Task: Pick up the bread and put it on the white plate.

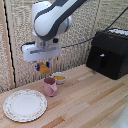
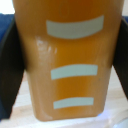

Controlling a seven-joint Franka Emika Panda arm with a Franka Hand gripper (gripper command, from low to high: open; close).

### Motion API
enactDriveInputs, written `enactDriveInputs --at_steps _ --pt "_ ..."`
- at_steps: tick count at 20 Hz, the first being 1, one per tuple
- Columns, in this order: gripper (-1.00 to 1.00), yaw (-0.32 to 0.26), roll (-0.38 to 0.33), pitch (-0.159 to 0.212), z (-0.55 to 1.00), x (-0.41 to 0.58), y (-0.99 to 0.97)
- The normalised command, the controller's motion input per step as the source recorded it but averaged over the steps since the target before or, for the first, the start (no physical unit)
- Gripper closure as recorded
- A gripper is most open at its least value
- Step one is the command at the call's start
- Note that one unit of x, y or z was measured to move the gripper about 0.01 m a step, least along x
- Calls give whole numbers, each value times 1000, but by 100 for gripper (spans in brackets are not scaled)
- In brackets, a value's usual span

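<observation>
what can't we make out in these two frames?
- Wrist view: the golden-orange oblong bread fills most of the picture, hiding much of the table below.
- Exterior view: the white boxy gripper is small and blurred; the finger-to-bread contact is unclear.
- Exterior view: the small bowl is partly hidden behind the pink cup; its yellow contents are too small to identify.
- The large round white plate is mostly out of the wrist view.

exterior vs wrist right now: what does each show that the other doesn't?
Exterior only: the whole white plate on the wooden table, a pink cup, a small bowl behind it, a black appliance, and the arm.
Wrist only: pale stripes on the bread, close up.
Both: the gripper shut on the bread, held above the table and not over the plate.
</observation>
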Motion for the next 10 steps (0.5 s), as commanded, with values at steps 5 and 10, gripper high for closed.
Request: enactDriveInputs --at_steps 5,10 --pt "100 63 -72 18 -541 214 792" --pt "100 90 -117 1 -631 197 419"
